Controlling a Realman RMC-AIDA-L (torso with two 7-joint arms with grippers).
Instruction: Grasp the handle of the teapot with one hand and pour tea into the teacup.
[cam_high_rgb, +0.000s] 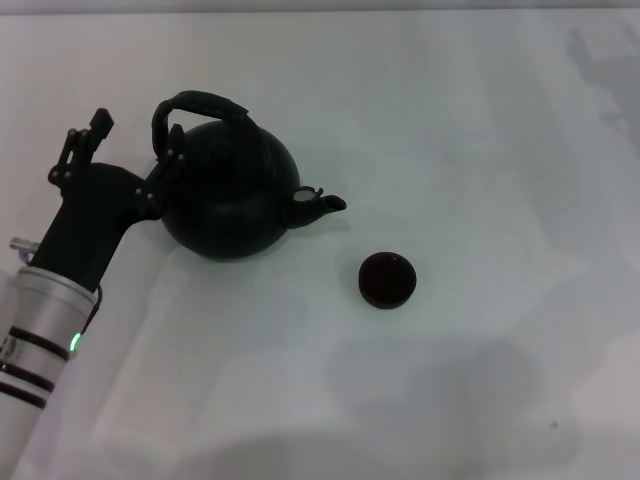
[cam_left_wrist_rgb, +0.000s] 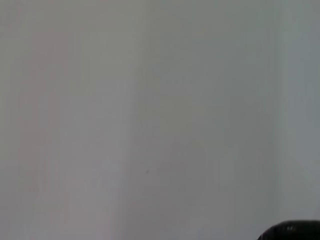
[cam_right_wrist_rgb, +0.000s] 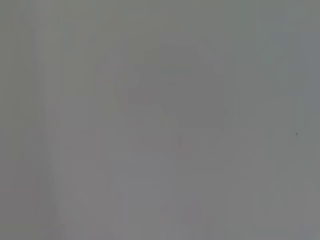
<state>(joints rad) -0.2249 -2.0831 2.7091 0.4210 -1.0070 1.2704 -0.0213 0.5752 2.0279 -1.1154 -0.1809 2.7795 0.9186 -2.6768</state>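
While teapot (cam_high_rgb: 232, 195) rests on white table (cam_high_rgb: 480, 120) | left claw (cam_high_rgb: 135, 160) parted beside handle (cam_high_rgb: 200, 105) | teacup (cam_high_rgb: 386, 279) near spout.

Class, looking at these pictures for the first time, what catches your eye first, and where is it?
The big black teapot stands left of centre on the white table, spout aimed right. The left gripper reaches in from the left, one of its fingers at the handle's base. A small dark teacup sits apart, beyond the spout.
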